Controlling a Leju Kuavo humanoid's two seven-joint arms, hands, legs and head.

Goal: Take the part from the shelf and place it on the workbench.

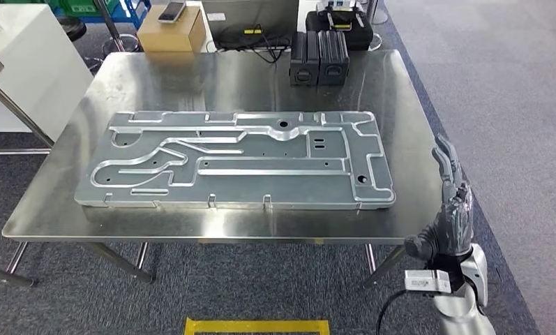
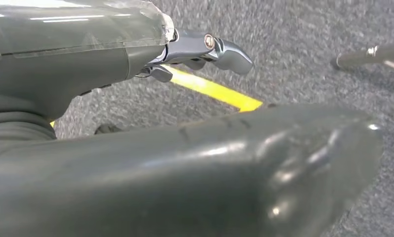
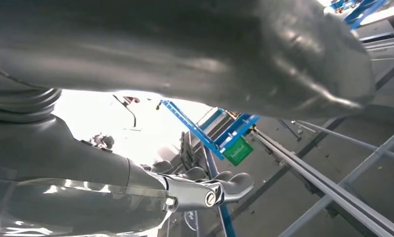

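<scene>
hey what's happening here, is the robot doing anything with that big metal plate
Not at the moment. The large machined metal part lies flat on the steel workbench, and neither hand touches it. The right hand is raised beside the bench's right edge, fingers apart and holding nothing. The left hand hangs over the carpet near a yellow floor line, also holding nothing.

Cardboard box (image 1: pixel 172 31) behind the table's far edge, two black cases (image 1: pixel 319 57) standing side by side on it — yellow floor tape (image 1: pixel 257 326) in front.
</scene>
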